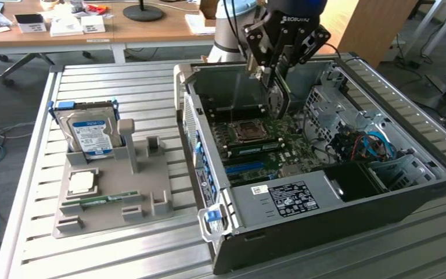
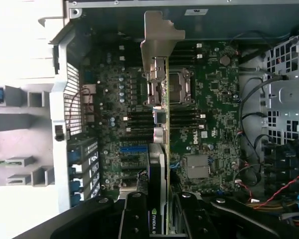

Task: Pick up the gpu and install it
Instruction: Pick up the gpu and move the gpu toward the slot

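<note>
The gpu (image 1: 276, 93) is a thin green card that hangs edge-down from my gripper (image 1: 276, 68), above the open computer case (image 1: 409, 186) and over its motherboard (image 1: 285, 142). My gripper is shut on it. In the wrist view the gpu (image 2: 160, 154) appears edge-on, its silvery bracket (image 2: 158, 45) pointing away toward the case's rear wall. The black fingers (image 2: 135, 215) clamp its near end on either side, with the gripper (image 2: 160, 214) directly over the board's slots. The card is off the board; I cannot tell how far.
A grey holder (image 1: 122, 203) on the slatted metal table (image 1: 107, 256) carries a blue-labelled hard drive (image 1: 91, 135), a CPU (image 1: 81, 183) and a RAM stick (image 1: 103, 200). Inside the case are the CPU socket (image 1: 250, 131), a power supply (image 1: 289, 199) and loose cables (image 1: 370, 145).
</note>
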